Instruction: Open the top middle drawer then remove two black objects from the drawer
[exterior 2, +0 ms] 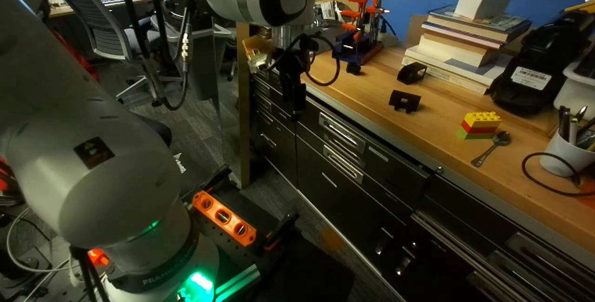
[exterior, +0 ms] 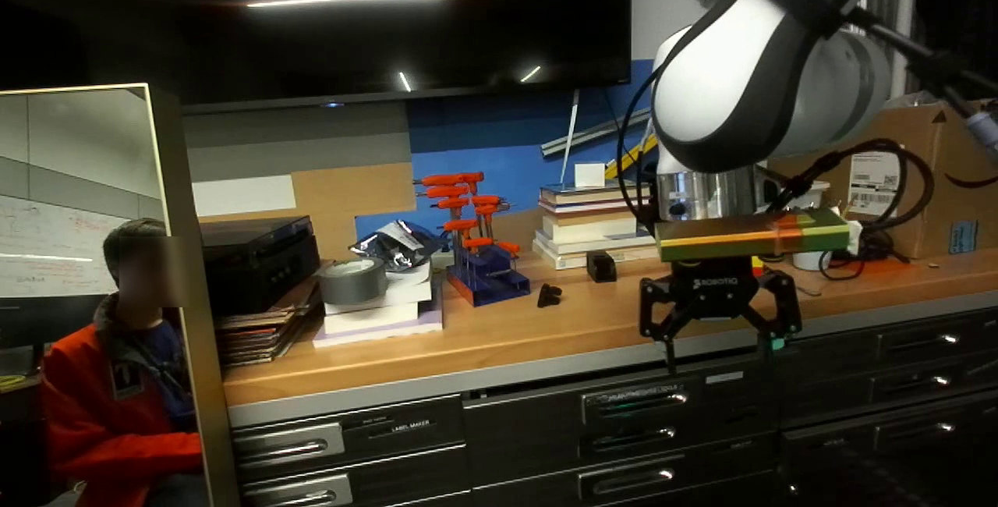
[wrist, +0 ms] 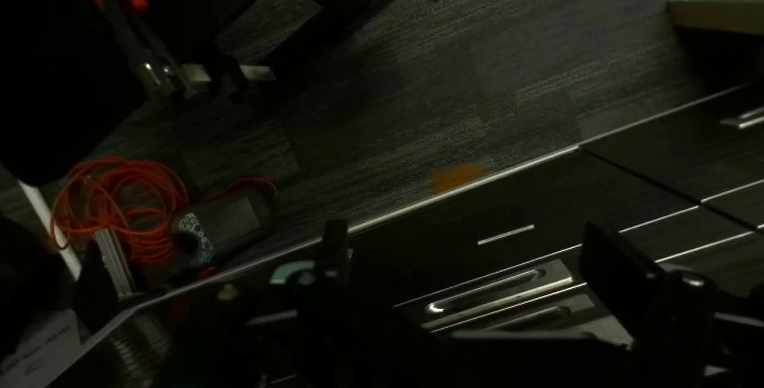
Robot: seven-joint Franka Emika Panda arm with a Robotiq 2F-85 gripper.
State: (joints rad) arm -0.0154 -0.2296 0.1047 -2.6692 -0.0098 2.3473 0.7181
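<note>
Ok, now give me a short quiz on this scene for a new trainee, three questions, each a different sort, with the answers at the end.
1. Pick one. Where does the spoon lie? A, on the floor; B, on the wooden counter; C, on the office chair.
2. True or false, about the pincer: it is shut.
3. Fill in the missing colour: the toy-brick block is yellow on top, red in the middle and (blank) at the bottom.

Key: 1, B. 2, false; it stands open. 3, green.
</note>
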